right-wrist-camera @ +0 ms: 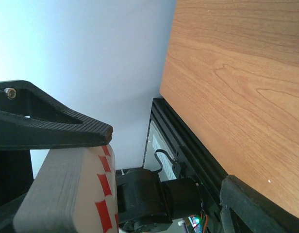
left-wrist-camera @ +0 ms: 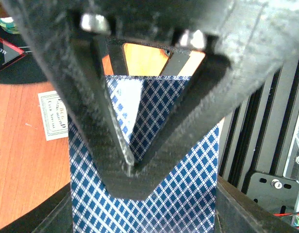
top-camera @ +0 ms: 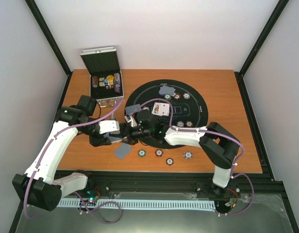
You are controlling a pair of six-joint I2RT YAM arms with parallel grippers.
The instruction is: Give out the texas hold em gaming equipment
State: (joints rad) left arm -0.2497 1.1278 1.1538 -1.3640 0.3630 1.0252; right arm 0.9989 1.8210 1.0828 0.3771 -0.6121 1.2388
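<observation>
My left gripper [left-wrist-camera: 132, 167] is shut on a deck of playing cards [left-wrist-camera: 188, 194] with a blue-and-white diamond back. In the top view it [top-camera: 121, 137] meets my right gripper [top-camera: 134, 132] at the near left rim of the black round mat [top-camera: 198, 104]. The right gripper [right-wrist-camera: 170, 159] is open. Its upper finger [right-wrist-camera: 67, 132] rests on the thick deck [right-wrist-camera: 67, 194], and the lower finger [right-wrist-camera: 251, 204] stands well apart. Cards [top-camera: 167, 90] lie on the mat, some face up [top-camera: 161, 109]. A single card [top-camera: 124, 151] and several chips [top-camera: 159, 153] lie near the front edge.
The open silver case [top-camera: 106, 80] with more chips stands at the back left. A white printed card [left-wrist-camera: 55, 114] lies on the wood beside the left gripper. The table's front rail [right-wrist-camera: 188, 141] runs just beyond the right gripper.
</observation>
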